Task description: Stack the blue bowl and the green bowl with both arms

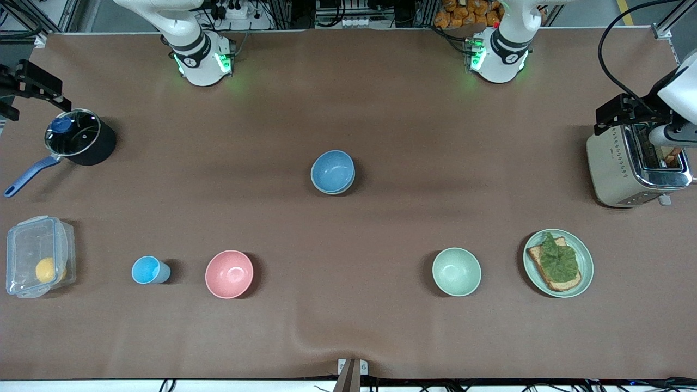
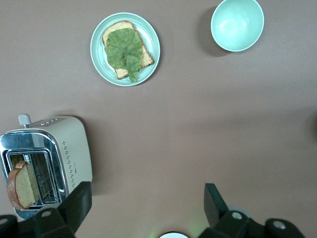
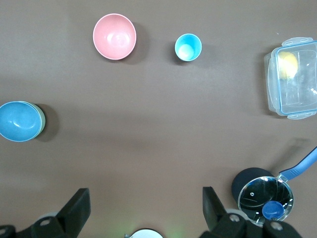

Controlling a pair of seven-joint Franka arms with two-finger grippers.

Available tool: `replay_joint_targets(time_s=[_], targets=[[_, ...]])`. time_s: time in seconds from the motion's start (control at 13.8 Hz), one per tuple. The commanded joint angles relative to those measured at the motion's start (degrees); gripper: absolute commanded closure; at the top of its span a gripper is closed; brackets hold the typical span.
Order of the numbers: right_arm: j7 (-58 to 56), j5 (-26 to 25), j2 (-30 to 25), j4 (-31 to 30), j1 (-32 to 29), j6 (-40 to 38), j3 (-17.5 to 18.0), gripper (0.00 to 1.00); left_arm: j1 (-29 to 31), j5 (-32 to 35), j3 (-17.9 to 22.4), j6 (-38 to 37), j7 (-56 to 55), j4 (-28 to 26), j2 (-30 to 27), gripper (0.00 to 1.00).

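The blue bowl stands at the middle of the table, nested inside the green bowl, of which only a sage rim shows beside the blue bowl in the right wrist view. My left gripper is open and empty, up in the air near the toaster at the left arm's end of the table. My right gripper is open and empty, up in the air near the black pot at the right arm's end. Both are far from the bowls.
Nearer the front camera stand a pale mint bowl, a plate with toast and lettuce, a pink bowl, a light-blue cup and a clear box holding a yellow fruit. The toaster holds bread.
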Motion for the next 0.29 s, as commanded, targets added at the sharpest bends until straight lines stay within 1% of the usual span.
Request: replay_joint_targets(time_s=[0.0,0.22], targets=[[-0.44,-0.58,-1.21,-1.28,-0.31,-0.64,0.15,0.0,0.26,-0.99,-0.24,-0.51,-0.93,0.57,-0.2,0.0],[-0.44,-0.58,-1.03,-1.28,-0.14,-0.91,0.15,0.0,0.26,-0.9,-0.24,-0.51,-0.84,0.57,-0.2,0.0]])
